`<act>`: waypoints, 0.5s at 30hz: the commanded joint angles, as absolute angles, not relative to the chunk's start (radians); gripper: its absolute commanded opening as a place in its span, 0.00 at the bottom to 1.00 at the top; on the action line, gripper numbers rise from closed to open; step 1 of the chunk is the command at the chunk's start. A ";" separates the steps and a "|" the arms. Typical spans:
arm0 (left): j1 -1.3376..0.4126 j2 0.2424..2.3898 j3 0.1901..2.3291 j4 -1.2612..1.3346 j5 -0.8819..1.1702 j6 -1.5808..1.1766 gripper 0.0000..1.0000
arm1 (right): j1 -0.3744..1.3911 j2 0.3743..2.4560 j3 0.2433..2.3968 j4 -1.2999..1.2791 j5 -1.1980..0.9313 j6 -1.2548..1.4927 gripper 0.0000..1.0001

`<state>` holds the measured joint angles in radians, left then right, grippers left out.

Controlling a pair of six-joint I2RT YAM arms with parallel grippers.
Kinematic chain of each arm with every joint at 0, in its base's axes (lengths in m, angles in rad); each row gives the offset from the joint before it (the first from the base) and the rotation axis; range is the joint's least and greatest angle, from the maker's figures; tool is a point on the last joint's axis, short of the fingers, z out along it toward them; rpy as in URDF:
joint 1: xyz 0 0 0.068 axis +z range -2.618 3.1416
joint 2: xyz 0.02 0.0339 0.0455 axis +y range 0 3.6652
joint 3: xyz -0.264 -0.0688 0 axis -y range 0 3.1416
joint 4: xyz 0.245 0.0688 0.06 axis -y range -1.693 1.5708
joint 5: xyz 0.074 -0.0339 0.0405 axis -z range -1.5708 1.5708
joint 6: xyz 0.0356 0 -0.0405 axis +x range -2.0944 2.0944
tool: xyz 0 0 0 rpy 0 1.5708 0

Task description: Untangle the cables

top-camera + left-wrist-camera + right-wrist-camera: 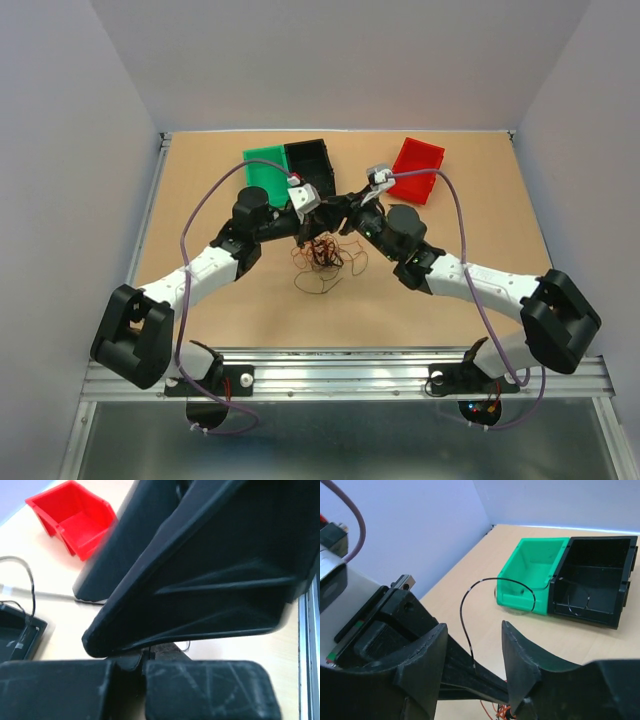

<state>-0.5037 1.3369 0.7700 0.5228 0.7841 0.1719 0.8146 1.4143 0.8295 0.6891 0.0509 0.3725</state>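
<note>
— Where is the tangle, from where you stand?

— The cables (325, 255) lie in a loose heap of black, orange-red and brownish curls. It is near the middle of the surface (500, 200), just on the near side of where the two arms meet.

— Are both arms on it?

— No, they are nose to nose just above it. The left gripper (142, 677) has its fingers pressed together. One black strand (462, 612) comes up out of its tip, so it looks clamped on that.

— Where does that strand run?

— It climbs, arches over in the air and drops toward the far bins. It passes the near corner of the green bin (520, 592), and thin wire shows inside the black bin (580, 617). Those two bins stand touching, side by side.

— And the right one?

— The right gripper (474, 630) has its fingers apart, with a clear gap between them. The left gripper's tip and the strand sit in that gap. I can't see either finger touching the strand.

— Anything else out there?

— A red bin (425, 150) at the far side, right of centre, well apart from the other two.
</note>
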 commanded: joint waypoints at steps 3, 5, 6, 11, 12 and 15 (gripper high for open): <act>-0.480 1.290 0.767 0.584 0.717 0.135 0.00 | 0.831 1.322 0.813 0.653 0.164 0.348 0.57; -0.468 1.289 0.772 0.592 0.700 0.114 0.00 | 0.833 1.290 0.805 0.612 0.164 0.333 0.58; -0.463 1.287 0.773 0.598 0.693 0.088 0.00 | 0.833 1.279 0.783 0.600 0.152 0.324 0.60; -0.453 1.266 0.785 0.589 0.707 0.066 0.00 | 0.831 1.267 0.724 0.601 0.051 0.232 0.60; -0.451 1.259 0.784 0.589 0.703 0.066 0.00 | 0.831 1.272 0.716 0.606 0.040 0.219 0.56; -0.453 1.233 0.779 0.586 0.701 0.061 0.00 | 0.831 1.327 0.661 0.679 0.006 0.189 0.53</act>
